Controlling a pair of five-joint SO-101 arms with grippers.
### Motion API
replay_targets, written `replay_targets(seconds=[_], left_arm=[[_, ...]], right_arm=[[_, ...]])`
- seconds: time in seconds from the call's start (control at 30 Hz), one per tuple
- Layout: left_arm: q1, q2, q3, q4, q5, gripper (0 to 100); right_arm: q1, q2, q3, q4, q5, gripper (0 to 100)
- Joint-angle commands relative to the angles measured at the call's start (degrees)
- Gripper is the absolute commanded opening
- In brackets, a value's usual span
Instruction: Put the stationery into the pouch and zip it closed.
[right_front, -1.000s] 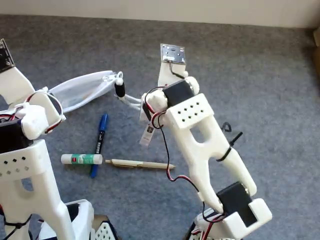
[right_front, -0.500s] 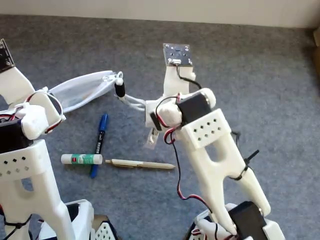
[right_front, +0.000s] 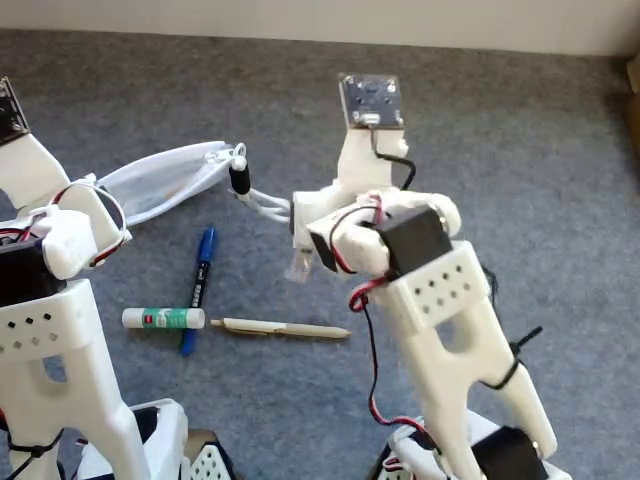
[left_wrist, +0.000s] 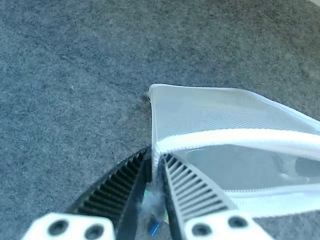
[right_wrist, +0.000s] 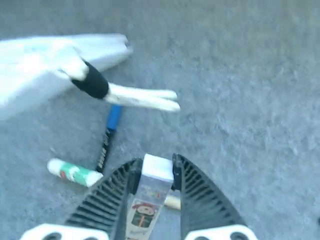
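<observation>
A white mesh pouch (right_front: 170, 180) is held up at the back left, its mouth open in the left wrist view (left_wrist: 225, 130). My left gripper (left_wrist: 155, 156) is shut on the pouch's corner edge. The zip pull, a black bead (right_front: 240, 179) with white cords (right_wrist: 142, 97), trails off the pouch's other end. My right gripper (right_wrist: 156, 162) is shut on a small white eraser (right_wrist: 150, 195) and hangs well above the carpet near those cords, with the eraser (right_front: 297, 264) below the wrist. A blue marker (right_front: 201, 283), a glue stick (right_front: 163, 318) and a beige pen (right_front: 280, 329) lie on the carpet.
The marker, glue stick and pen sit on grey carpet (right_front: 520, 170), with free room to the right and at the back. The base of the left arm (right_front: 60, 380) stands at the front left, close to the glue stick.
The right arm has risen and its wrist has turned, still holding the eraser near the zip cords. The left arm and pouch have not moved.
</observation>
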Motion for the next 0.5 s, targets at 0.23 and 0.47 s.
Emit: replay_targets(seconds=[0.23,0.47], left_arm=[[-0.7,-0.4,-1.2,0.3,0.1,1],[-0.7,-0.4,-1.2,0.4,0.1,1]], right_arm=[[-3.6,-8.8,-0.7,-15.9,1.0,0.5],[-8.8,-8.8,-0.7,-22.9,10.2,0.5]])
